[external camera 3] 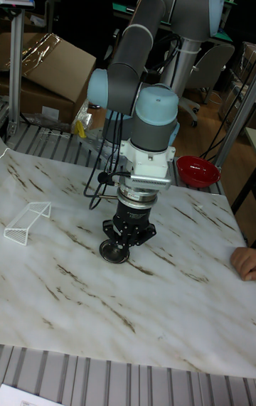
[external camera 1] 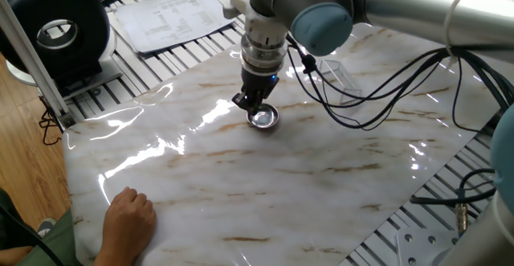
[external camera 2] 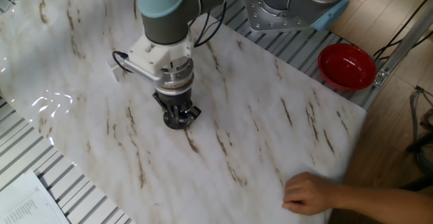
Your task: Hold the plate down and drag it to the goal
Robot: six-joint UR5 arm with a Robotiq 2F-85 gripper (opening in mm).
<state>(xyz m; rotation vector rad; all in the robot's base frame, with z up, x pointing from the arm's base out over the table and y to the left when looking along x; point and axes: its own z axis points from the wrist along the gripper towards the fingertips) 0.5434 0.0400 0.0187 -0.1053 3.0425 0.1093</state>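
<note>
The plate [external camera 1: 264, 119] is a small shiny silver dish on the marble-patterned sheet, near its middle. My gripper [external camera 1: 252, 105] stands upright with its fingers together, and the tips rest on the plate's far-left rim. In the tall fixed view the gripper [external camera 3: 126, 241] presses on the plate [external camera 3: 112, 252], which pokes out to its lower left. From the other side the gripper [external camera 2: 177, 119] hides the plate almost fully. The goal [external camera 3: 27, 222] is a thin whitish frame standing far left of the plate; it also shows as a see-through frame, the goal [external camera 1: 336, 71], behind the arm.
A person's hand [external camera 1: 129, 216] rests on the sheet's near corner. A red bowl [external camera 2: 347, 65] sits off the sheet by the robot base. Papers [external camera 1: 173, 15] and a black round device [external camera 1: 56, 26] lie beyond the far edge. Black cables [external camera 1: 377, 97] hang over the sheet.
</note>
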